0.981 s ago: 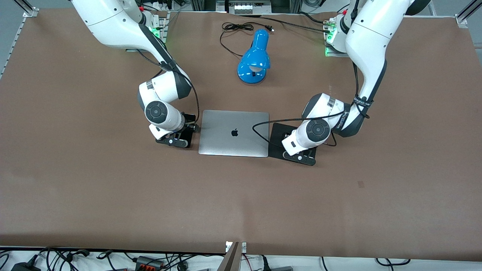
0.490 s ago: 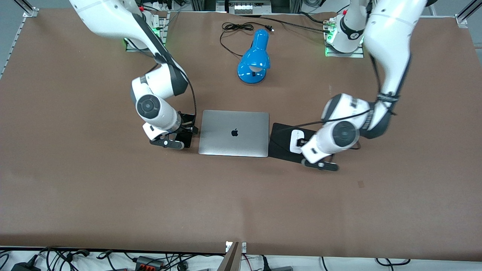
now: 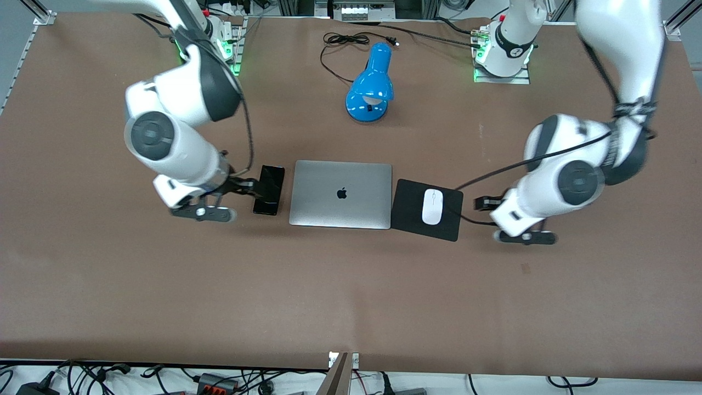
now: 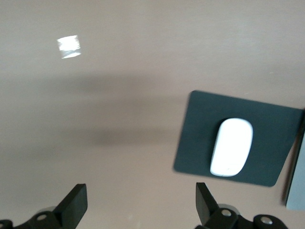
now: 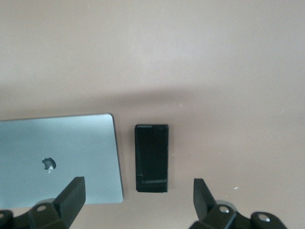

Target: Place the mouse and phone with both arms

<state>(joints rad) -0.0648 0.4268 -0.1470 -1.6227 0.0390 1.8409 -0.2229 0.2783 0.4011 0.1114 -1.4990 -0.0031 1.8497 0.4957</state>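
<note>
The white mouse [image 3: 432, 206] lies on the black mouse pad [image 3: 408, 197], beside the silver laptop toward the left arm's end. It also shows in the left wrist view [image 4: 231, 147]. The black phone [image 3: 269, 190] lies flat on the table beside the laptop toward the right arm's end, and shows in the right wrist view [image 5: 152, 157]. My left gripper [image 3: 482, 203] [image 4: 140, 205] is open and empty over bare table beside the pad. My right gripper [image 3: 247, 185] [image 5: 138, 200] is open and empty over bare table beside the phone.
The closed silver laptop [image 3: 341, 193] lies between the phone and the pad. A blue desk lamp [image 3: 371, 85] with a black cord [image 3: 343, 39] lies farther from the front camera, near the arms' bases.
Both grippers have let go and drawn up and away, the left from the mouse and the right from the phone, each toward its own end of the table. Mouse and phone now lie uncovered.
</note>
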